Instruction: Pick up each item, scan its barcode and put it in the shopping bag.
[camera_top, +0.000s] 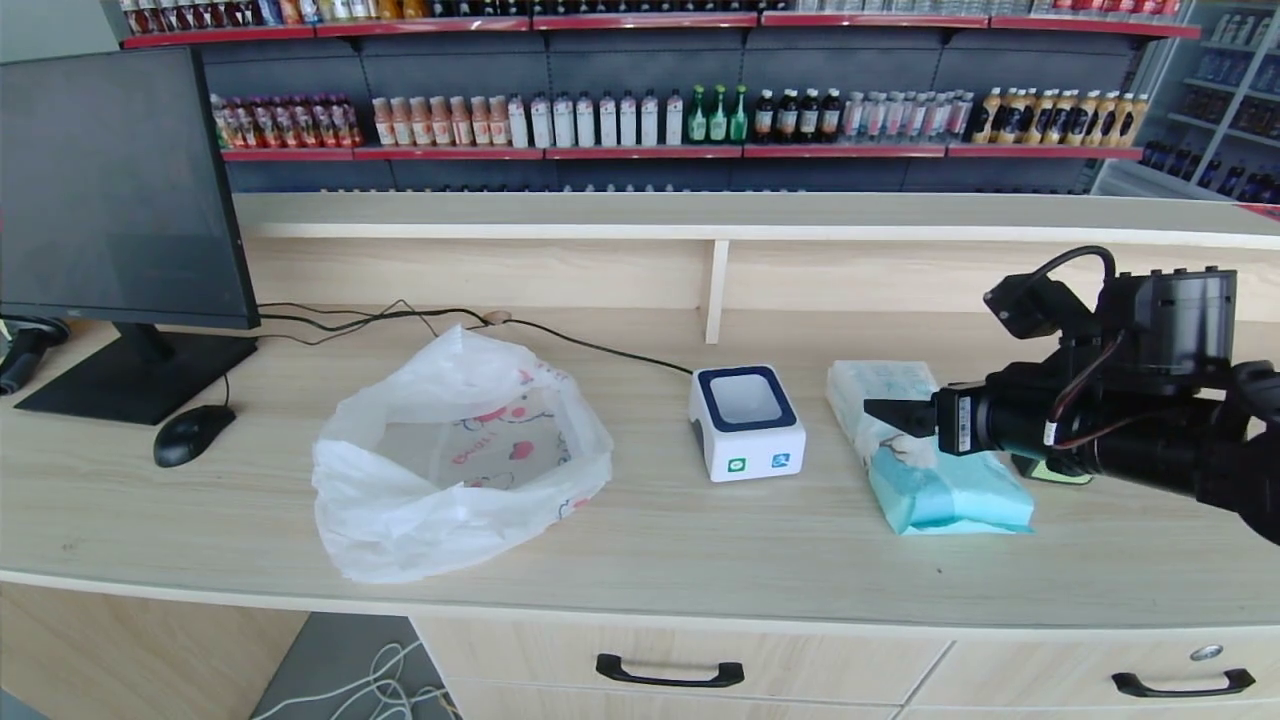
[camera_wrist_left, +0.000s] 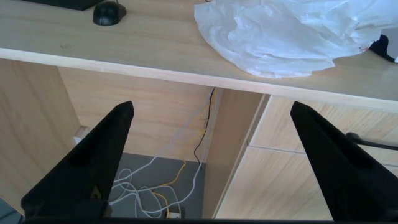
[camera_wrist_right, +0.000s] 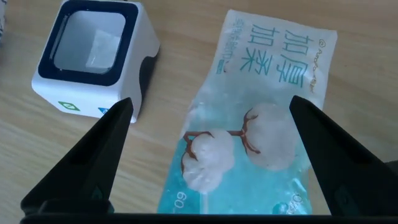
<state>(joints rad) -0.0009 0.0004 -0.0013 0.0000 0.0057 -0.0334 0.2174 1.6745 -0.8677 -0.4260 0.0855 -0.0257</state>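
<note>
The right gripper (camera_wrist_right: 210, 106) is held wide open over the tissue pack (camera_wrist_right: 273, 62) beside the scanner (camera_wrist_right: 93, 56); the left gripper (camera_wrist_left: 211, 107) is likewise opened, below the counter (camera_wrist_left: 124, 43) edge.

tissue pack (camera_wrist_right: 261, 118): blue characters | scanner (camera_wrist_right: 93, 62): two icons | shopping bag (camera_top: 400, 520): red print

The right arm (camera_top: 1130, 420) is matt black, built of stubby cylinders, with a white printed label (camera_top: 962, 425) round the wrist and thin red wires (camera_top: 1085, 375) running alongside. A boxy black wrist camera (camera_top: 1030, 300) sits on top, fed by a looping black cable (camera_top: 1085, 255). The right gripper (camera_top: 885, 412) and the left gripper (camera_wrist_left: 211, 109) have plain black wedge-shaped fingers (camera_wrist_left: 87, 168).
</note>
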